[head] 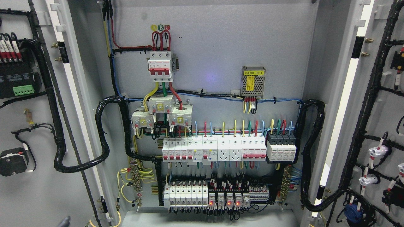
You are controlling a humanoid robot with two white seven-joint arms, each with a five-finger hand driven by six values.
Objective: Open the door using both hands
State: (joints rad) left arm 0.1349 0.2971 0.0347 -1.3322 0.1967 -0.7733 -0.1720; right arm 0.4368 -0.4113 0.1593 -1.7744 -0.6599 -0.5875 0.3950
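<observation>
The electrical cabinet stands with both doors swung wide open. The left door (38,176) shows its inner face with black wiring and a green terminal block (23,90). The right door (383,104) shows its inner face with black cable looms and white lamp backs. Between them the grey back panel (217,53) carries breakers and coloured wires. A small grey tip (64,221) shows at the bottom edge left of the middle; it looks like part of my left hand. My right hand is out of view.
A red and white main breaker (160,66) sits at the upper middle, a metal power supply (253,82) to its right. Rows of breakers (227,149) and relays with red lights (221,198) fill the lower panel. Thick black cable loops (104,138) hang at both hinges.
</observation>
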